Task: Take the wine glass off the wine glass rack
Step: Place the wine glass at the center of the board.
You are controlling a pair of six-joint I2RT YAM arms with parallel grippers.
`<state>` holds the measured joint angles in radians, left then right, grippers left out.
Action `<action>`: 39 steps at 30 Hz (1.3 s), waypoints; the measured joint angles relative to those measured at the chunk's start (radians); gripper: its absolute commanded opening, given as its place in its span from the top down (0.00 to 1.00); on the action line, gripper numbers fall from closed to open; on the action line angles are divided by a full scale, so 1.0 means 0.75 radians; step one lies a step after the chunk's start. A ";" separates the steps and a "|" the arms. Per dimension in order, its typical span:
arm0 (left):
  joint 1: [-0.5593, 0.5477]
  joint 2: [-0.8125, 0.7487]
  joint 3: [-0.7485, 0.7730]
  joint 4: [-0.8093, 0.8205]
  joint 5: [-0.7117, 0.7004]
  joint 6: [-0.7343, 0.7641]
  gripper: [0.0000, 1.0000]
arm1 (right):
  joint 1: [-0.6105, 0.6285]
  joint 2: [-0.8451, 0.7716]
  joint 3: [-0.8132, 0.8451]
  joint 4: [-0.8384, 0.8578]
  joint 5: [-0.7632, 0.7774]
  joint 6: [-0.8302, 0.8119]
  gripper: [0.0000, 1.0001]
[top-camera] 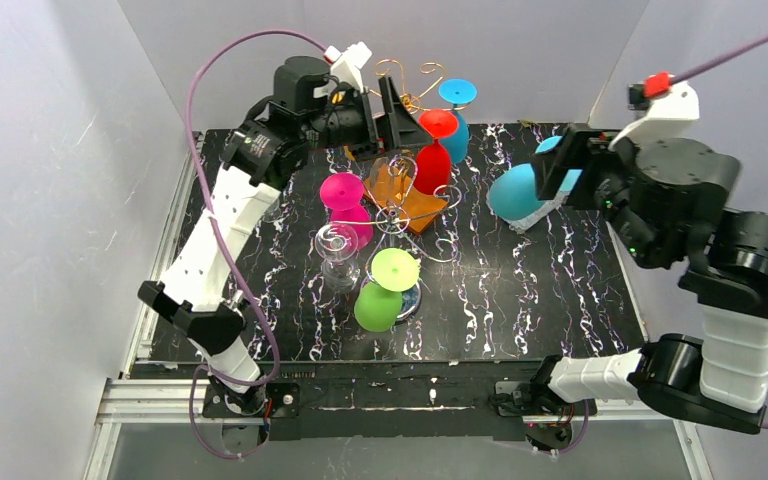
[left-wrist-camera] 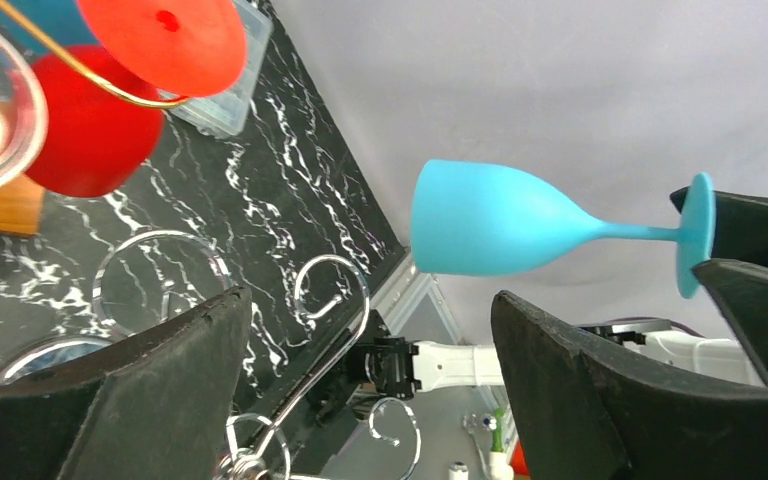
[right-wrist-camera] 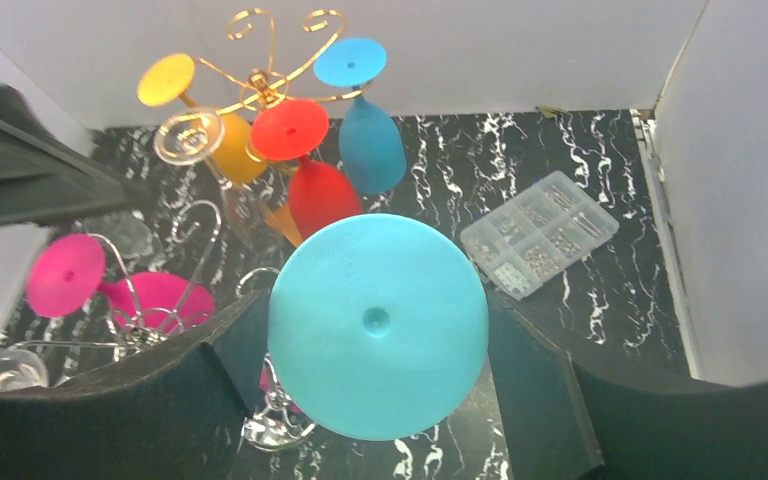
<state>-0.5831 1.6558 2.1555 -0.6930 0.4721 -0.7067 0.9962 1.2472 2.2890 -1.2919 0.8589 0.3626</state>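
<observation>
Turquoise wine glass (top-camera: 516, 192) is clear of the gold wine glass rack (top-camera: 407, 78), held sideways near the table's (top-camera: 560, 300) far right corner, with the right gripper (top-camera: 558, 165) pinching its foot. The left gripper (left-wrist-camera: 370, 300) is spread and empty beside the rack. Next up, I'd say: pass it to the left gripper.

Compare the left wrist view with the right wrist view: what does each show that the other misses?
Only left wrist: the opaque light-blue wine glass side-on, bowl and stem, its foot gripped in the right tool; the left tool open, empty. Only right wrist: the scrolled crown of the gold wire wine glass rack, and a opaque pink wine glass. Both: that light-blue glass, the opaque red wine glass, the clear plastic compartment box, the black marbled tabletop.
</observation>
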 measured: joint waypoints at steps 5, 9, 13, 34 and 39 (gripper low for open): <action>-0.049 0.052 0.000 0.065 0.032 -0.062 0.15 | 0.000 -0.069 -0.025 0.111 -0.014 -0.009 0.49; -0.062 0.069 -0.017 0.156 0.070 -0.129 0.16 | 0.000 -0.099 -0.084 0.222 -0.049 -0.010 0.49; -0.064 0.057 -0.121 0.303 0.124 -0.218 0.15 | 0.000 -0.120 -0.168 0.345 -0.107 -0.003 0.49; -0.008 -0.161 -0.552 1.019 0.396 -0.693 0.16 | 0.000 -0.095 -0.207 0.637 -0.242 0.048 0.49; -0.002 -0.195 -0.598 1.118 0.421 -0.783 0.18 | 0.000 -0.105 -0.221 0.694 -0.244 0.067 0.49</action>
<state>-0.5846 1.5093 1.7073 0.1455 0.7879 -1.2938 0.9962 1.1687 2.1231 -0.7712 0.6758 0.4126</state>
